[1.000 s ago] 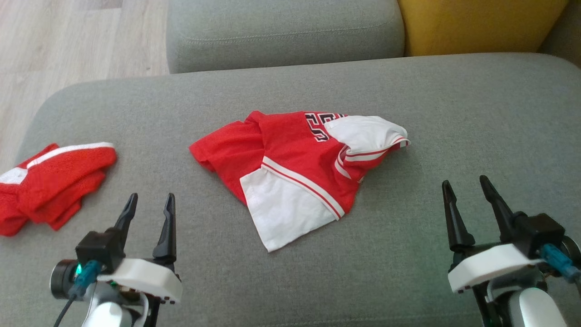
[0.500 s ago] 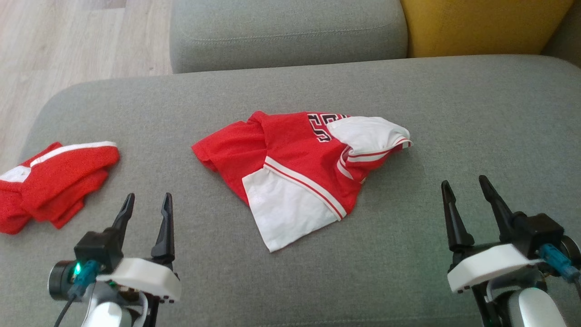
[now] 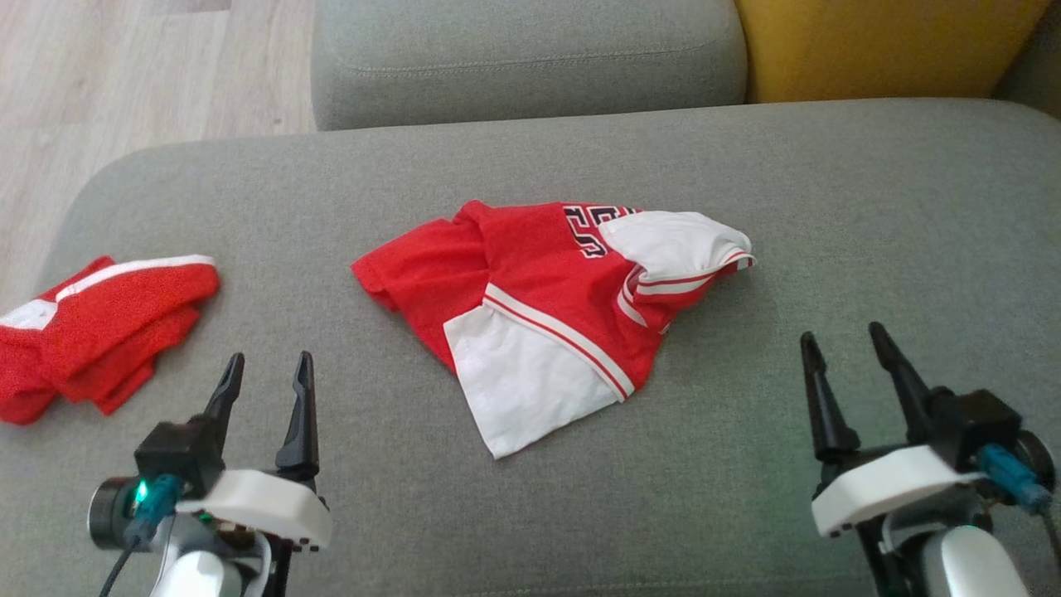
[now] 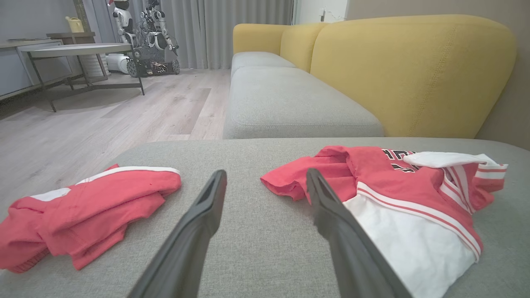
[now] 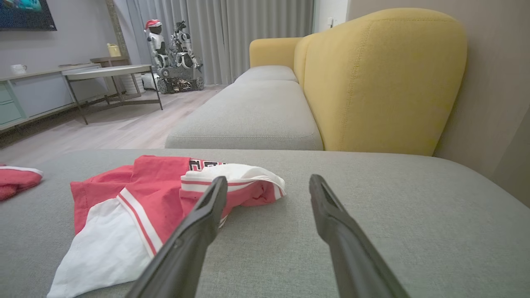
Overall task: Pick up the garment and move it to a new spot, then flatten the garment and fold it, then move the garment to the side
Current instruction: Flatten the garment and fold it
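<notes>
I see the garment (image 3: 547, 315), red and white, lying crumpled near the middle of the grey cushion (image 3: 829, 207) in the head view. Its white panel points toward 6 o'clock, a white sleeve folds over at its 2 o'clock corner, and dark lettering shows partly along its 12 o'clock edge. My left gripper (image 3: 270, 358) sits at 7 o'clock from it, fingers spread wide with nothing between them, apart from the fabric. My right gripper (image 3: 840, 332) sits at 4 o'clock, likewise wide open and empty. Another red cloth (image 3: 108, 323) lies bunched at 9 o'clock by the cushion's edge, well apart from the garment. A yellow backrest (image 3: 879, 41) stands at 1 o'clock, and wood floor (image 3: 124, 75) shows at 11.
</notes>
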Available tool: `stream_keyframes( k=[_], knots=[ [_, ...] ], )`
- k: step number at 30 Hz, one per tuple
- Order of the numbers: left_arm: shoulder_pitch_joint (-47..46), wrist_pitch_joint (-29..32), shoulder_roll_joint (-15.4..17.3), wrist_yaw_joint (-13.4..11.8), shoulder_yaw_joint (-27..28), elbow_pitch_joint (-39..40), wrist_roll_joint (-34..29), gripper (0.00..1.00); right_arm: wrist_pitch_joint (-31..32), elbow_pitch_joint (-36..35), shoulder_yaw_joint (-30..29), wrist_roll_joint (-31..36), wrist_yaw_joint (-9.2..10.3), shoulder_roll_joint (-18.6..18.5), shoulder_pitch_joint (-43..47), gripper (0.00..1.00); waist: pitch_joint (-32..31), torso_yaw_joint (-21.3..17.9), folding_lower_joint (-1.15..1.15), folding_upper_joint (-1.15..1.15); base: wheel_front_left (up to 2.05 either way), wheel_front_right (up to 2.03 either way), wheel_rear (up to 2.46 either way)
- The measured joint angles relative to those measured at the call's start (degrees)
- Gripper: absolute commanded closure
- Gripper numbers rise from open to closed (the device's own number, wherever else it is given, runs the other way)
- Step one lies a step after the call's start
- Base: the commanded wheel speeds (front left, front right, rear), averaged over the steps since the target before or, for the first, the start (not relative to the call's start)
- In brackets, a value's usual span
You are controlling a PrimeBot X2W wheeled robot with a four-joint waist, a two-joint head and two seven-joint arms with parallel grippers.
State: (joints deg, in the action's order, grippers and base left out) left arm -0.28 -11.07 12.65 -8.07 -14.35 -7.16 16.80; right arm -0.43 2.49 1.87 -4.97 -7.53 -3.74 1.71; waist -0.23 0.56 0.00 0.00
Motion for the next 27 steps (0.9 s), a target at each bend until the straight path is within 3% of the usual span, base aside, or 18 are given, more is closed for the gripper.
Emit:
stream_keyframes(
  k=[8,19,27],
  knots=[
    [-2.7,0.4,-0.2,0.0,-1.4,1.2,0.0,0.0,1.4,4.6,12.9,-1.6,0.0,-2.4,-2.8,0.0,2.7,2.2,0.0,0.0,0.0,0.0,0.0],
    [-7.5,-1.4,-2.0,0.1,-2.1,-0.2,0.0,0.0,1.5,16.9,31.6,-4.1,0.0,-5.4,-13.5,0.0,7.5,8.9,0.0,0.0,0.0,0.0,0.0],
    [-9.1,-2.5,-2.5,0.5,-2.9,-1.9,0.0,0.0,2.6,27.8,37.6,-4.6,0.0,-5.9,-19.2,0.0,10.3,12.9,0.01,0.0,0.0,0.0,0.0]
  ],
)
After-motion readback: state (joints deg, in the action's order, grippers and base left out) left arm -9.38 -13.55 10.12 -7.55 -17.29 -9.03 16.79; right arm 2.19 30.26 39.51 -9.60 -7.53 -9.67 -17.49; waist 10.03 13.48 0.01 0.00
